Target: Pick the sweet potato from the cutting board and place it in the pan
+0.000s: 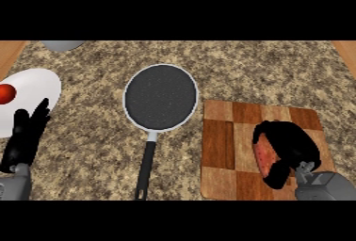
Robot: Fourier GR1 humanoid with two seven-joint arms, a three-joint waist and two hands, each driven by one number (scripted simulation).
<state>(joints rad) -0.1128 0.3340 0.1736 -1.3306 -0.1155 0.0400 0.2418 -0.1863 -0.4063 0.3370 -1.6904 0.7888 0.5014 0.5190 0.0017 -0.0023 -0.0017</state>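
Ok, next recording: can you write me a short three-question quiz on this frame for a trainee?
1. True or false: the reddish sweet potato lies in the round black pan with the grey rim.
2. The pan's long black handle points toward which edge of the head view? A) lower B) upper C) right
3. Fill in: the black right hand is curled round the ___ over the checkered wooden cutting board.

Key: 1 false; 2 A; 3 sweet potato.

Counter (264, 70) holds pan (160, 96), cutting board (222, 141), plate (35, 89), bowl (62, 44).
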